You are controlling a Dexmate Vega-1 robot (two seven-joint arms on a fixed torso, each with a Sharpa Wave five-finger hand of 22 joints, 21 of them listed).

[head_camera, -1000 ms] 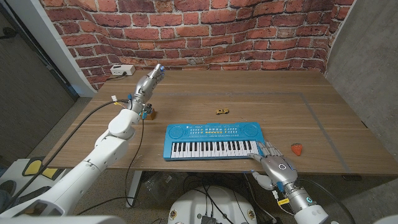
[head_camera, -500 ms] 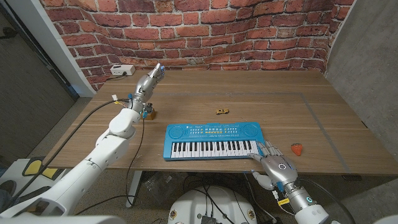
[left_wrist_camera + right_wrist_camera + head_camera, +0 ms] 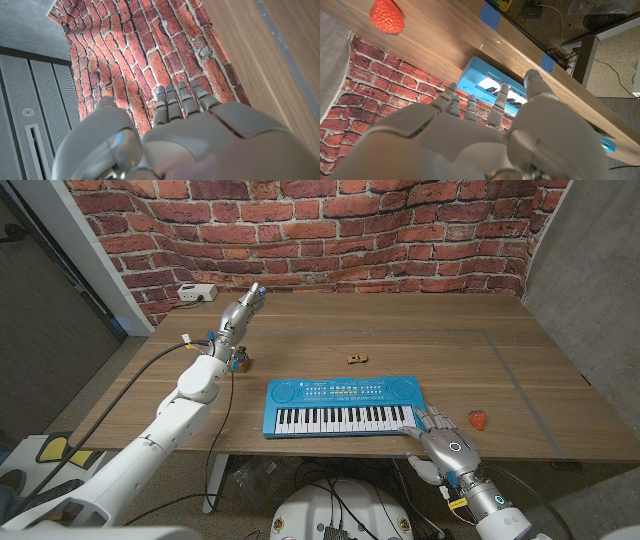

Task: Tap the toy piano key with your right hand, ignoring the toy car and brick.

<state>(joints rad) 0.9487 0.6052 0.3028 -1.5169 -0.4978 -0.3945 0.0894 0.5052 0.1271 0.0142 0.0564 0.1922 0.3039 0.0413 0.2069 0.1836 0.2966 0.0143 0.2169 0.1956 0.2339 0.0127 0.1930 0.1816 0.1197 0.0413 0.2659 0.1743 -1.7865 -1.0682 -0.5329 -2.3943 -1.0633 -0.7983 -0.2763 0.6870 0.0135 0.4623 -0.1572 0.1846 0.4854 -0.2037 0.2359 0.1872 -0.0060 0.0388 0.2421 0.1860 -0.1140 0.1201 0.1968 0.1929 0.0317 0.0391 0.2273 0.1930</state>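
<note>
Two robot hands work apart: the right hand (image 3: 447,448), fingers spread and empty, poised at the toy piano (image 3: 342,406) keys for a tap, while the left hand (image 3: 241,308) hovers released, clear of the worktop (image 3: 440,340).

Red strawberry (image 3: 479,420), white box (image 3: 197,293)

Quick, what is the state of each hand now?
Left hand: open, fingers extended, holding nothing.
Right hand: open, holding nothing, fingers at the toy piano keys.

Setting as I see it from the controls: a robot lab or test room. Wooden table (image 3: 480,350) against a brick-pattern backdrop (image 3: 350,230); grey panel wall (image 3: 60,330); white socket box (image 3: 196,293); loose cables on the floor (image 3: 555,15).
</note>
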